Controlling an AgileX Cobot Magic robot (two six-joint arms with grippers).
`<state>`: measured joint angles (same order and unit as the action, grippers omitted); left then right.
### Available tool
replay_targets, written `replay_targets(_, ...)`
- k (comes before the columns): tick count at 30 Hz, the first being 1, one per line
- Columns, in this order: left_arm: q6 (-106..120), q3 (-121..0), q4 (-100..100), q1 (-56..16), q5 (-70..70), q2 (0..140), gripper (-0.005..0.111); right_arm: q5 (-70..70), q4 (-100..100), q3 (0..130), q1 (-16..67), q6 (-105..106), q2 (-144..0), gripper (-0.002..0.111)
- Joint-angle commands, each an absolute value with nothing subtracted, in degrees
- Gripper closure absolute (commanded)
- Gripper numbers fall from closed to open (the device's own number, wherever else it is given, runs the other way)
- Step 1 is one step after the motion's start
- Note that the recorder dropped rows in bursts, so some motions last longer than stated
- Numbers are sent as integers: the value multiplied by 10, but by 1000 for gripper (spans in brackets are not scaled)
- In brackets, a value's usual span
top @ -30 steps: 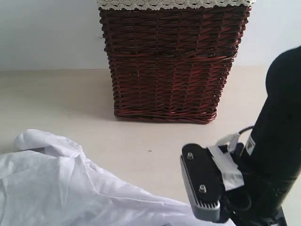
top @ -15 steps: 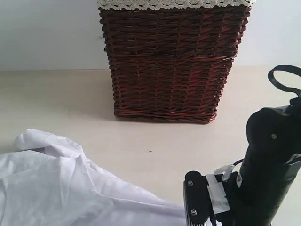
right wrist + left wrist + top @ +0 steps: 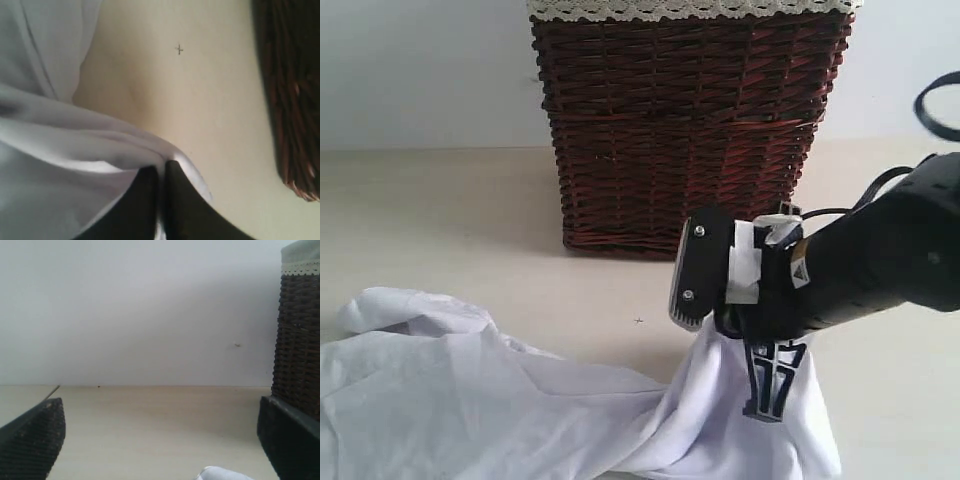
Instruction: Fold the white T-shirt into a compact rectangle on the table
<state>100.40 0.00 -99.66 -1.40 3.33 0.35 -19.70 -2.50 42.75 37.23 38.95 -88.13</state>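
The white T-shirt point(image 3: 470, 400) lies crumpled over the near left of the table point(image 3: 440, 210). Its right end is lifted into a peak. My right gripper point(image 3: 765, 395) is shut on that raised part, and cloth hangs around the black fingers. In the right wrist view the right gripper point(image 3: 161, 167) has its two fingers pressed together with a fold of the T-shirt point(image 3: 60, 150) pinched between them. My left gripper point(image 3: 161, 440) is open wide above the bare table point(image 3: 150, 415), holding nothing. A small bit of the T-shirt point(image 3: 220, 474) shows just below it. No lettering or tag is visible.
A dark brown wicker basket point(image 3: 685, 130) with a lace-trimmed liner point(image 3: 690, 8) stands at the back middle, close behind the right arm. The basket point(image 3: 300, 340) is also well ahead of the left gripper, off to the right. A white wall runs behind the table.
The right gripper has swung toward the basket, lifting the shirt's right end off the table. The rest of the shirt has been dragged and reshaped.
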Motion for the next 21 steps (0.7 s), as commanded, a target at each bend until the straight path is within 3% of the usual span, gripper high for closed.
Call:
replay_targets(1, 1004, 0, -999, -13, 31, 0, 2, -96, -56, 431, 369, 355, -955, 108)
replay_targets(7, 1004, 0, -999, -13, 31, 0, 2, 36, -50, 431, 362, 278, -1029, 107)
replay_targets(16, 1004, 0, -999, -13, 31, 0, 2, 26, -35, 432, 362, 282, -999, 53)
replay_targets(21, 1006, 0, -999, -13, 31, 0, 2, -55, -14, 432, 362, 282, -892, 50)
